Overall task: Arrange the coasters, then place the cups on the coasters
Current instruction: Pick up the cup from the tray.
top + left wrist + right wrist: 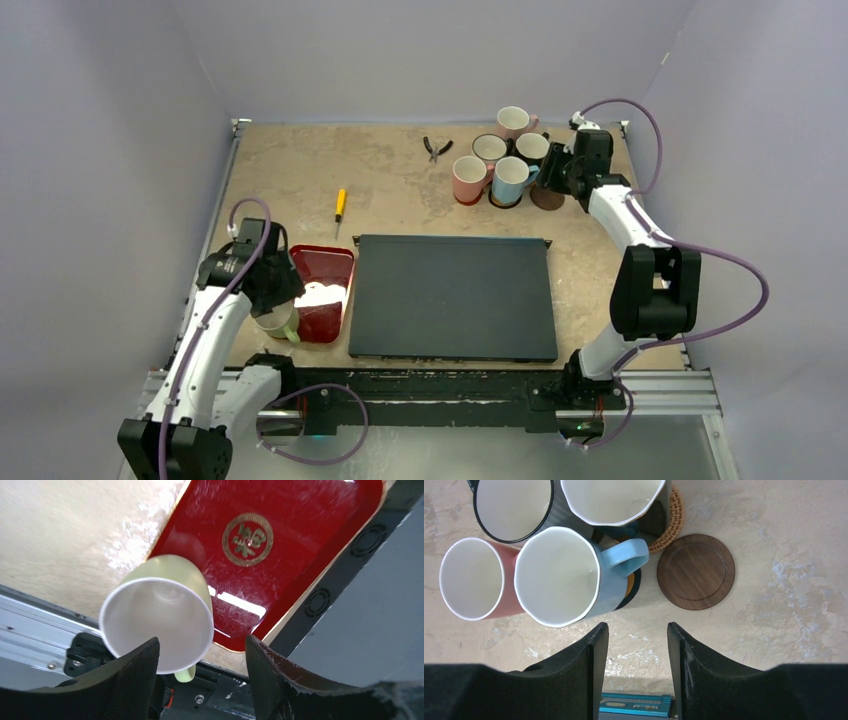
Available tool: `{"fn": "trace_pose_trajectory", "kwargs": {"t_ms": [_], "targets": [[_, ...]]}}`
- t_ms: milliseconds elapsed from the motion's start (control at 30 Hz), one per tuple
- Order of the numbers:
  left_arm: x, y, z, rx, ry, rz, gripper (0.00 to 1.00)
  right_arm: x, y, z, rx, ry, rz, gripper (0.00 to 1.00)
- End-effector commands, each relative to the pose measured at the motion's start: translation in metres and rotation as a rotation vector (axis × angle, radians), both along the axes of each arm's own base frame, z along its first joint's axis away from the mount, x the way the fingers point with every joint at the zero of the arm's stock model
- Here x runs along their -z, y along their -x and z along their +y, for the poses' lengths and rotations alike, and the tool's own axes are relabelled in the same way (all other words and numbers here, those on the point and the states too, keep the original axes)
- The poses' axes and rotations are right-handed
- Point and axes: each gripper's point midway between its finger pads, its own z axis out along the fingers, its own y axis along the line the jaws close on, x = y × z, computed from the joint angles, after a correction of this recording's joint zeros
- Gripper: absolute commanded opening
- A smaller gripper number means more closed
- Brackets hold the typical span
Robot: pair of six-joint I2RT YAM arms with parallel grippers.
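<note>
Beside the tray (310, 575) the left gripper (202, 647), jaws apart at the mug (156, 614), could tip it closing off-centre; right gripper (638, 630) apart too.

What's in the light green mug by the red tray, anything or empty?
Empty. The left wrist view looks into the light green mug and shows only its bare white inside.

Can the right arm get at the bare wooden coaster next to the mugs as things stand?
Probably yes: the wooden coaster lies bare, beside the blue mug, and the open right gripper hangs just short of it.
</note>
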Motion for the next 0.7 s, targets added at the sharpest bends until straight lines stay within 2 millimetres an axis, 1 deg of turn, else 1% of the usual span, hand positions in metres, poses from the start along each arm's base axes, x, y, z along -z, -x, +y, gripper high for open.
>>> {"fn": "trace_pose_trajectory", "kwargs": {"t_ms": [0, 133, 167, 233, 267, 300, 367, 400, 467, 567, 667], "targets": [[0.029, 0.003, -0.018, -0.015, 0.106, 0.038, 0.59, -0.024, 0.000, 0.007, -0.032, -0.028, -0.070, 0.50], [0.044, -0.003, -0.019, -0.028, 0.113, 0.029, 0.56, -0.029, 0.003, 0.008, -0.038, -0.031, -0.083, 0.50], [0.048, -0.006, -0.020, -0.026, 0.119, 0.028, 0.52, -0.029, 0.003, 0.009, -0.042, -0.035, -0.083, 0.50], [0.058, -0.008, -0.026, -0.011, 0.143, 0.046, 0.36, -0.032, 0.003, 0.010, -0.050, -0.042, -0.089, 0.50], [0.061, -0.010, -0.028, -0.006, 0.154, 0.054, 0.30, -0.033, 0.004, 0.011, -0.053, -0.044, -0.092, 0.50], [0.063, -0.011, -0.029, -0.003, 0.157, 0.062, 0.27, -0.035, 0.004, 0.011, -0.054, -0.045, -0.095, 0.50], [0.065, -0.013, -0.029, -0.001, 0.156, 0.066, 0.25, -0.037, 0.005, 0.011, -0.053, -0.042, -0.099, 0.50], [0.064, -0.015, -0.029, 0.000, 0.153, 0.064, 0.21, -0.038, 0.005, 0.011, -0.052, -0.041, -0.101, 0.50], [0.063, -0.017, -0.026, -0.005, 0.140, 0.060, 0.00, -0.041, 0.006, 0.010, -0.051, -0.040, -0.107, 0.50], [0.048, -0.032, -0.025, -0.025, 0.135, -0.007, 0.00, -0.048, 0.007, 0.013, -0.068, -0.043, -0.118, 0.50], [0.022, -0.058, -0.031, -0.055, 0.178, -0.115, 0.00, -0.057, 0.010, 0.017, -0.103, -0.043, -0.134, 0.50]]}}
